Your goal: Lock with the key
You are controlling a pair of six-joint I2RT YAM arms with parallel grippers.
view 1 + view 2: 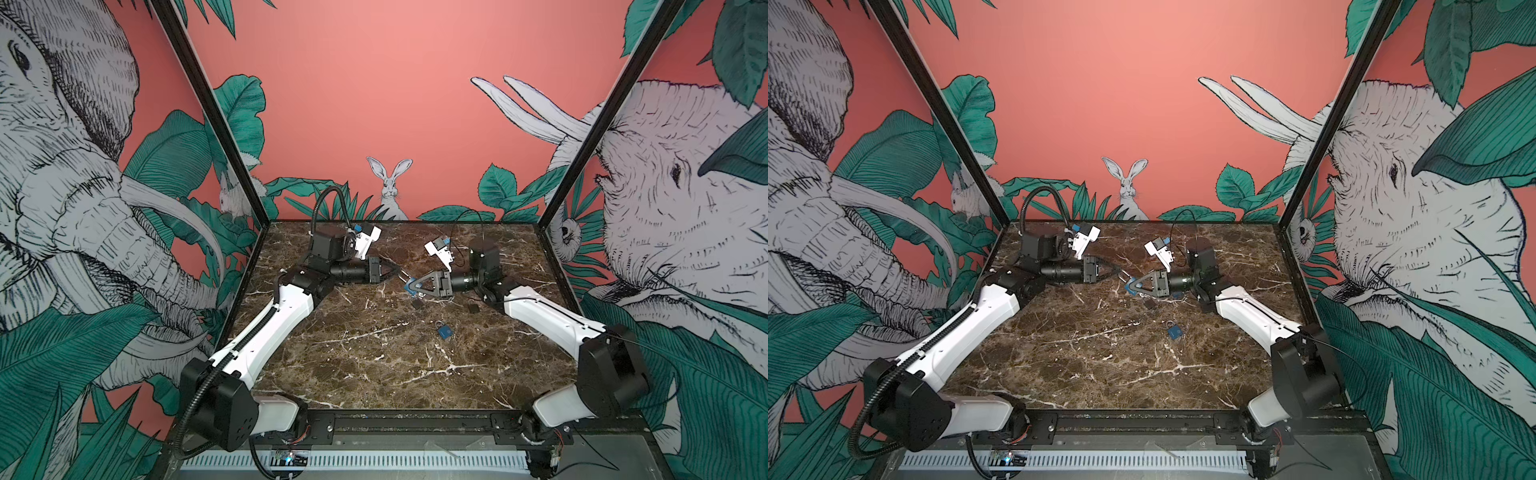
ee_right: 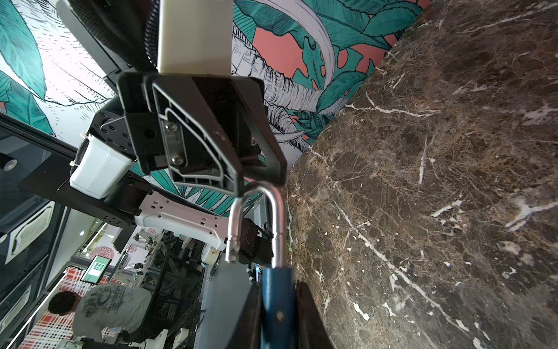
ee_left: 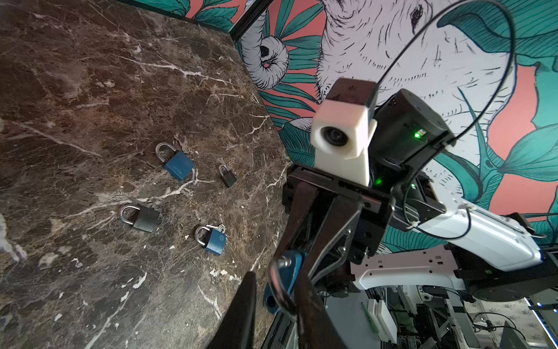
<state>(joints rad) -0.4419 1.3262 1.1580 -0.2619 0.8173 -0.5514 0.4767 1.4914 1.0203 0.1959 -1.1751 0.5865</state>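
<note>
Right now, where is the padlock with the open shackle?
In both top views the padlock is clamped in the right pincer, over the table's middle, its shackle at the left pincer's tips.

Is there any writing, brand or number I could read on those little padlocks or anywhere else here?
Nothing here reads clearly.
Blue padlock: faint lettering on its body, too blurred.
Other blue padlock: round stamp, too small.
Green screen beyond the table: pattern, illegible.
Man's shirt: print, too blurred.
</note>
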